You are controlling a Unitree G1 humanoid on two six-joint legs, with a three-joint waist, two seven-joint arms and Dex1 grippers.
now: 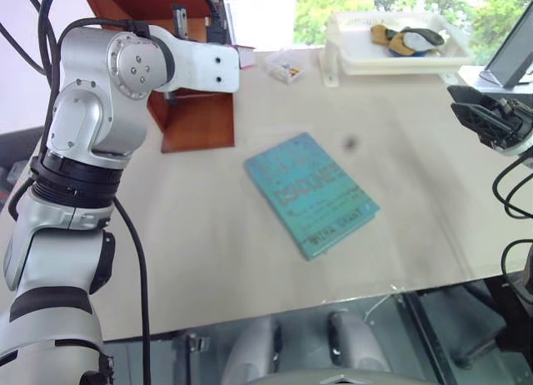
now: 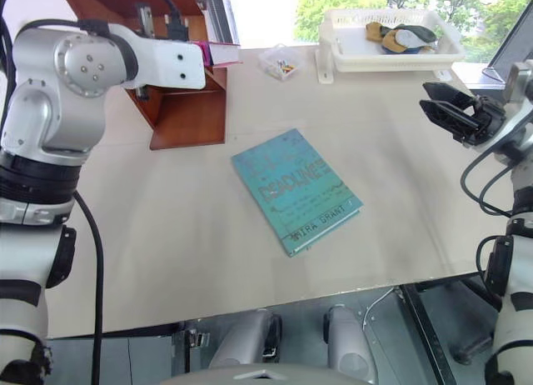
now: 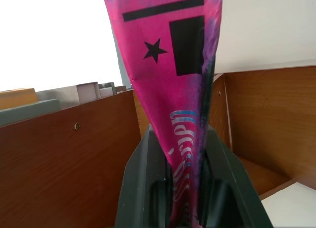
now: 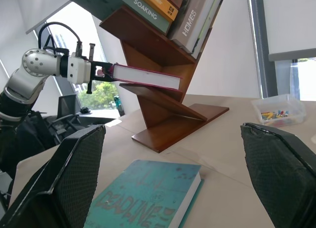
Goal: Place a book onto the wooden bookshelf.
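A pale table (image 2: 166, 252) fills the scene from the head camera. At about 11 o'clock stands the reddish-brown wooden bookshelf (image 2: 187, 110), its slanted panels rising from a flat base. The left gripper (image 4: 101, 71) is clamped tight on the spine end of the pink book (image 4: 145, 76), which it holds nearly level with the far end just above one slanted shelf panel; whether the book touches the wood cannot be told. Seen from the left wrist, the pink cover (image 3: 173, 65) runs up between the two black fingers (image 3: 143, 188), with a black star, bar and rectangle printed on it, and brown shelf panels on both sides. Other books (image 4: 192, 16) already lean in the compartment above.

In the middle of the table lies a teal-green book (image 2: 293, 189), flat and turned at an angle. At 12 o'clock sits a small clear box (image 2: 281, 62) of colourful bits, and at about 1 o'clock a white tray (image 2: 337, 43) holding some dark and yellow items. The right gripper (image 2: 454, 110) hangs at 3 o'clock above the table edge, its fingers spread wide apart and empty.
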